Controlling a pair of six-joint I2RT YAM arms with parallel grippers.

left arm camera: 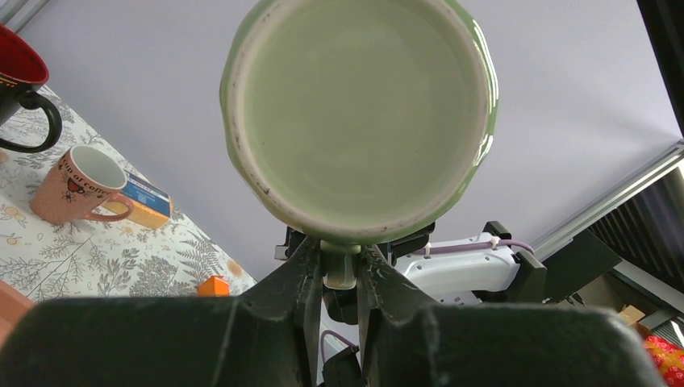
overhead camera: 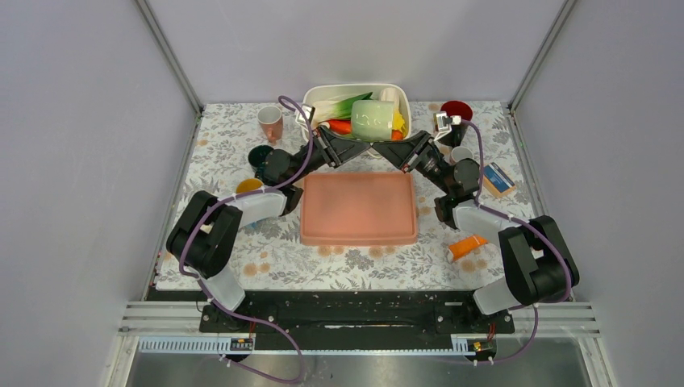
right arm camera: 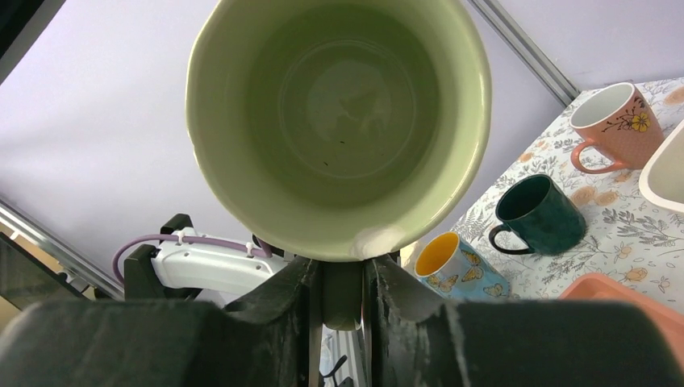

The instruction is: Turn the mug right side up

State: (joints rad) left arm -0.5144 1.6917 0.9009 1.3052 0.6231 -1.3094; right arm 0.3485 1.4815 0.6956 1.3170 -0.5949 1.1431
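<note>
A pale green mug (overhead camera: 373,119) hangs on its side in the air, above the gap between the white basin and the pink tray. In the left wrist view I see its base (left arm camera: 359,113). In the right wrist view I see its open mouth (right arm camera: 339,121). My left gripper (overhead camera: 360,146) (left arm camera: 340,258) is shut on the mug's handle (left arm camera: 339,270) from the left. My right gripper (overhead camera: 385,147) (right arm camera: 343,274) is shut on the same handle (right arm camera: 343,294) from the right.
A white basin (overhead camera: 355,86) of vegetables stands at the back, with the pink tray (overhead camera: 359,210) in front of it. A pink mug (overhead camera: 271,121), a dark green mug (overhead camera: 260,157) and a butterfly mug (overhead camera: 248,185) stand at the left. A red-and-black mug (overhead camera: 456,111), a blue box (overhead camera: 498,179) and an orange object (overhead camera: 468,246) are at the right.
</note>
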